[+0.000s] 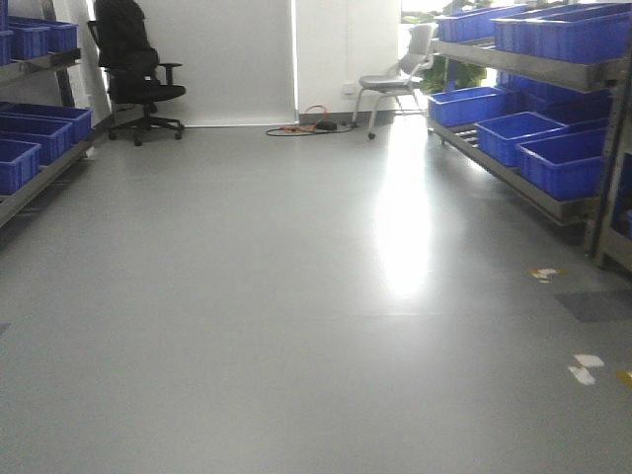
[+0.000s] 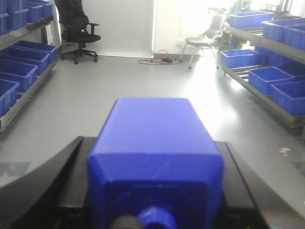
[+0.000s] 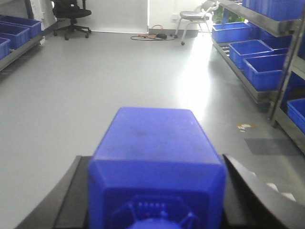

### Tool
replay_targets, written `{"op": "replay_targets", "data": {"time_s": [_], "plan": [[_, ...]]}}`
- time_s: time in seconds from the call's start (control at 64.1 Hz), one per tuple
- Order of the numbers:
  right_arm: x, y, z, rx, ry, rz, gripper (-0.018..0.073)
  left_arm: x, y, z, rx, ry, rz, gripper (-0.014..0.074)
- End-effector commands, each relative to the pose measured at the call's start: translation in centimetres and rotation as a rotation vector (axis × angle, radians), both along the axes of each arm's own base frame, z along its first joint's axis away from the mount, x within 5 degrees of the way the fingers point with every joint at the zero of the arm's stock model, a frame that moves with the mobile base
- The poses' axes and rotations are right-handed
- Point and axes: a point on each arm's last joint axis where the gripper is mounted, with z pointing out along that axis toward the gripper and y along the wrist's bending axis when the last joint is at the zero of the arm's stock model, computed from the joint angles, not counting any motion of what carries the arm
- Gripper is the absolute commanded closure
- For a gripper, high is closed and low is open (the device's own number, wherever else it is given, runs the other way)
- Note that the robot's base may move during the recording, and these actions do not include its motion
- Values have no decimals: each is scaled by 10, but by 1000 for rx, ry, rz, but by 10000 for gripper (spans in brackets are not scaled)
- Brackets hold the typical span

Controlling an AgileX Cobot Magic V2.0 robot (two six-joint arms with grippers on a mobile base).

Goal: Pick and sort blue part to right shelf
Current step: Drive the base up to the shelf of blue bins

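Note:
The blue part (image 3: 157, 143), a solid blue block with sloped shoulders and a wide ribbed cap nearest the camera, fills the right wrist view. My right gripper (image 3: 155, 164) is shut on it, a black finger (image 3: 71, 191) on each side. In the left wrist view my left gripper (image 2: 155, 160) is shut on another blue block (image 2: 152, 138) that has only a small knob at its neck. The right shelf (image 1: 538, 67) carries blue bins along the right wall. Neither gripper nor block shows in the front view.
Blue bins (image 1: 553, 158) fill the lower tier of the right shelf. A left shelf (image 1: 39, 133) also holds blue bins. A black office chair (image 1: 133, 69), a grey chair (image 1: 400, 79) and floor cables (image 1: 306, 125) stand at the far wall. Tape marks (image 1: 585, 367) dot the grey floor.

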Motion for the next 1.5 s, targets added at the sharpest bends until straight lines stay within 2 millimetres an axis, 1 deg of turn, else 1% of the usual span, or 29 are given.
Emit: {"op": "replay_targets", "data": {"time_s": [0.0,1.482], "plan": [[0,-1,17,1,-112,-7,155,0,1,17,-17,-106,7,210],[0,-1,17,1,-112,-7,155,0,1,17,-17,-106,7,210]]}}
